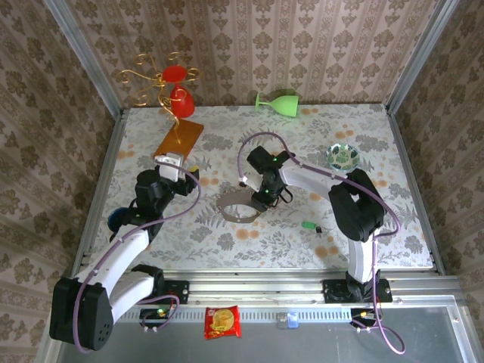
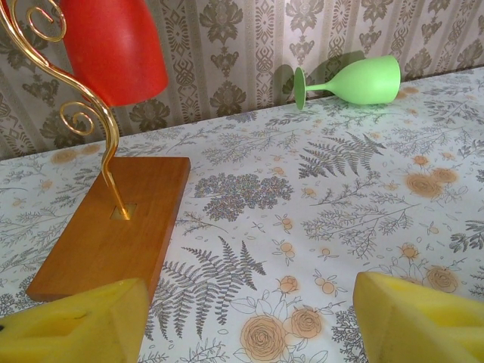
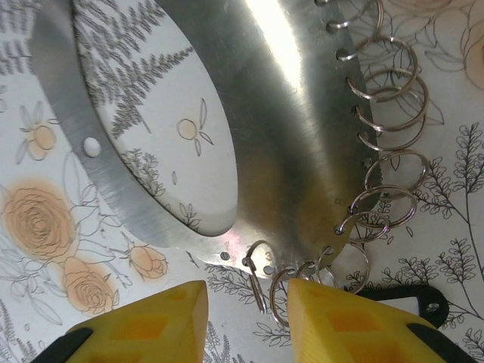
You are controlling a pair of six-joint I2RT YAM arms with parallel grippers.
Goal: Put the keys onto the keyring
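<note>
Right claw (image 3: 247, 293) — straddling keyring (image 3: 295, 136) edge.

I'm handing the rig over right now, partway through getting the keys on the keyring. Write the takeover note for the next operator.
Left gripper: open and empty, parked by the wooden stand base, away from the work.
Right gripper: jaws partly open, low over the keyring, straddling the small split rings on its edge. I can't confirm a grip.
Keys: the green key and dark-headed key lie together on the table, right of the keyring in the top view and apart from it.
Done: nothing threaded yet.
Left: pick up each key and work it onto a ring.
</note>
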